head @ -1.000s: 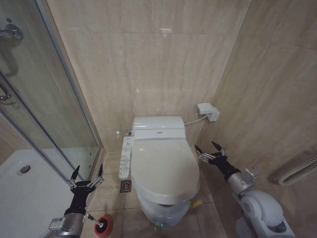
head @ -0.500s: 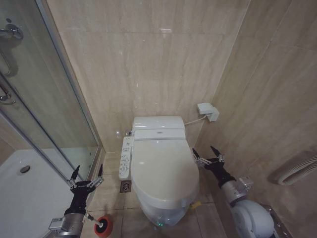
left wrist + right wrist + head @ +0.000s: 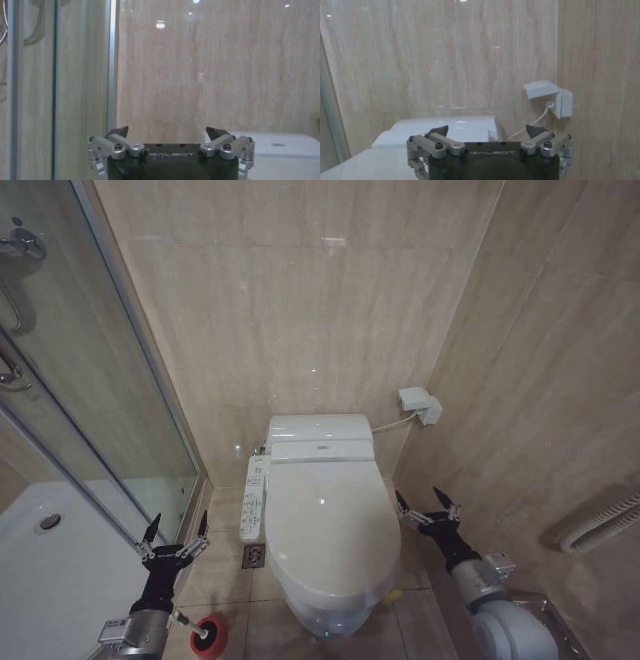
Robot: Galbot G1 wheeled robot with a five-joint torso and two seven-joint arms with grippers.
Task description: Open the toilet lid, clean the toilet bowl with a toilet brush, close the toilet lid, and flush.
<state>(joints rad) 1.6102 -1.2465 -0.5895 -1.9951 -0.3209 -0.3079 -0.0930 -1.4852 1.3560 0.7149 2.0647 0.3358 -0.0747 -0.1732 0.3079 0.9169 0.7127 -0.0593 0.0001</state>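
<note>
The toilet lid (image 3: 325,525) is nearly down over the seat, still closing, so the inside of the toilet bowl is hidden. A small yellow item lies on the floor by the toilet's right base. The toilet brush (image 3: 207,635) lies on the floor tiles left of the toilet, with its red round base showing. My left gripper (image 3: 175,531) stands open just above and behind the brush, apart from it, and faces the wall (image 3: 167,131). My right gripper (image 3: 428,505) is open beside the lid's right edge, not touching it, and points at the back wall (image 3: 486,131).
A glass shower door (image 3: 110,390) and a white shower tray (image 3: 45,565) stand at the left. A control panel (image 3: 255,498) sits on the toilet's left side, with a floor drain (image 3: 254,556) below it. A wall outlet box (image 3: 420,405) and a tiled wall close in at the right.
My right gripper has sunk lower and drawn back toward me along the toilet's right side, staying open. The lid has sunk lower; the left arm and brush have not moved.
</note>
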